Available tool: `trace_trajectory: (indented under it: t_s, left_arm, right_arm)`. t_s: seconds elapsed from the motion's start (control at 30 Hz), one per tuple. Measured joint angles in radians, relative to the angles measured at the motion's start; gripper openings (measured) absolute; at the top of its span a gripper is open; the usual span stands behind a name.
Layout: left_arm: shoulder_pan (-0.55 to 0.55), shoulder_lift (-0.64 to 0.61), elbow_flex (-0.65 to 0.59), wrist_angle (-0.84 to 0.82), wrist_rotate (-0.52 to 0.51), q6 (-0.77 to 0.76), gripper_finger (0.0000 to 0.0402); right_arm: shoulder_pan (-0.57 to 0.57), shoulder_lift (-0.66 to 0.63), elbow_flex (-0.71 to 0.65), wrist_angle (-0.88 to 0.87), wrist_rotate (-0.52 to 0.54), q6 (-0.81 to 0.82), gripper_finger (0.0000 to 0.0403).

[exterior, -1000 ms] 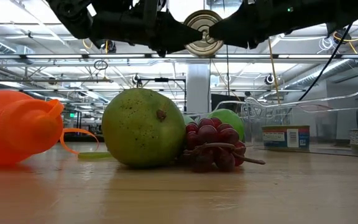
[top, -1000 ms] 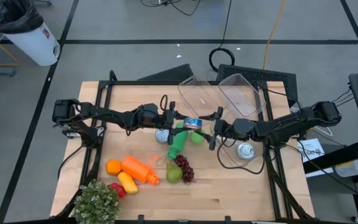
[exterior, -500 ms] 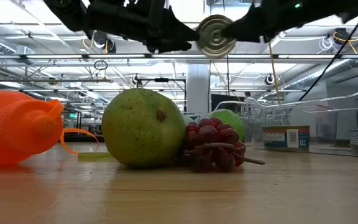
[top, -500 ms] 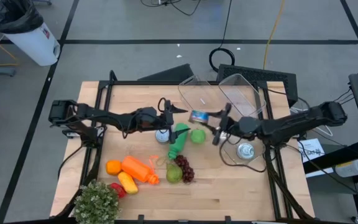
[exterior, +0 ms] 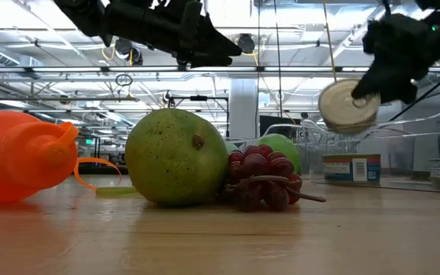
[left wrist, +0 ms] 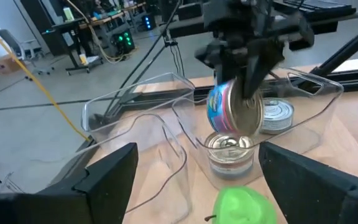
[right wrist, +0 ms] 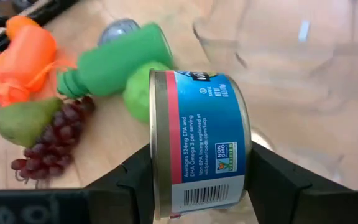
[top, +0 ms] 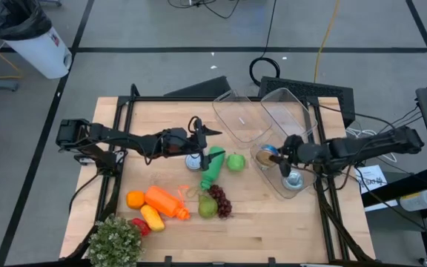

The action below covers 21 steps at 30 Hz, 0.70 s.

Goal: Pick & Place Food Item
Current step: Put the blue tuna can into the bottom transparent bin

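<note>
A tin can with a blue label (right wrist: 197, 143) hangs on its side in my right gripper (top: 273, 157), which is shut on it over the left end of a clear tub (top: 302, 191). Another can (top: 295, 179) stands in that tub. My left gripper (top: 204, 137) stands open and holds nothing, above the table's middle over a silver can (top: 193, 161) and a green bottle (top: 212, 167). A green apple (top: 235, 162) lies beside the bottle. In the left wrist view the held can (left wrist: 232, 109) shows above the tub. My right gripper pinches the can by its two flat ends (right wrist: 159, 155) between its two fingers (right wrist: 263, 177). The fingers come from the table's right side, slanting down. The can is lifted clear, its axis about level, above the tub.
Two more clear tubs (top: 236, 115) (top: 286, 113) lie at the far side. A pear (top: 207, 208), grapes (top: 219, 199), an orange bottle (top: 165, 202), an orange (top: 135, 199) and a plant (top: 116, 241) fill the near left. Bare wood lies near the front right.
Both grippers met at the can above the table's middle. My left gripper has opened and let go of it. My right gripper has carried the can toward the table's right edge and a little down, rolling its wrist, until it is over the tub.
</note>
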Motion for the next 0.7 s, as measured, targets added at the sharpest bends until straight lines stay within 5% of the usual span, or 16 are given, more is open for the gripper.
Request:
trace_trajectory:
  t_s: [0.6,0.7]
  left_arm:
    - [0.013,0.0,0.0,0.005,-0.001,0.0,0.0335]
    - [0.013,0.0,0.0,-0.001,-0.001,-0.001,0.0335]
  right_arm:
    - [-0.009,0.04,-0.108,0.174,-0.068,0.047,0.0184]
    - [-0.009,0.045,-0.109,0.181,-0.077,0.022,0.0222]
